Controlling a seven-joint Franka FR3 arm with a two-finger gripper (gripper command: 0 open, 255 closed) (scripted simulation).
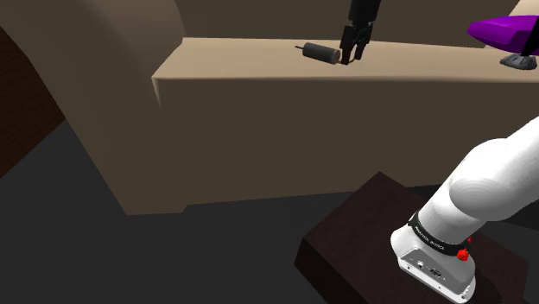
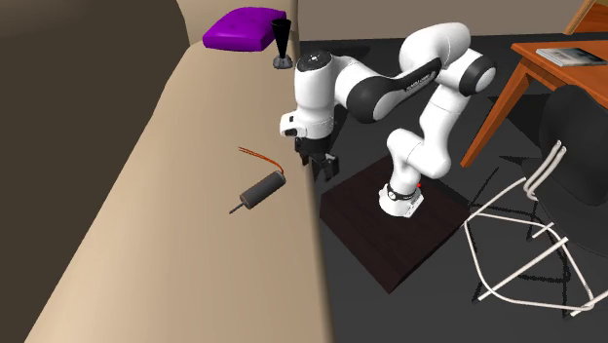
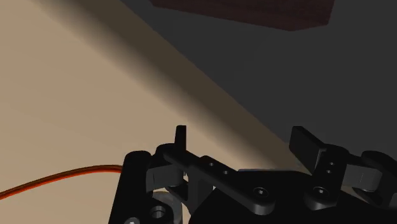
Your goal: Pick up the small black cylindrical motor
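The small dark cylindrical motor [image 2: 263, 190] is lying on its side on the plain beige ledge [image 2: 146, 214], a thin shaft poking out of one end and a thin orange-red wire [image 2: 257, 153] trailing from the other. The all-black gripper [image 2: 320, 168] is hanging just beside the wired end, near the ledge's edge on the side of the dark brown box stand [image 2: 390, 234]. Its fingers [image 3: 181, 137] are standing apart with nothing between them.

The risk, as I judge it, is the offset. Closing here would be catching only air or the wire, and tugging the wire could be dragging the motor round. A round body lying flat is also likely to roll if one finger is touching it first, and the ledge's edge is close.

Counting: one motor, one white arm, one gripper with two fingers, one stand, one purple cushion-like object [image 2: 244, 27] and one black goblet-shaped object [image 2: 282, 44] well apart at the ledge's far end. Whether the wire is single or double I cannot tell.
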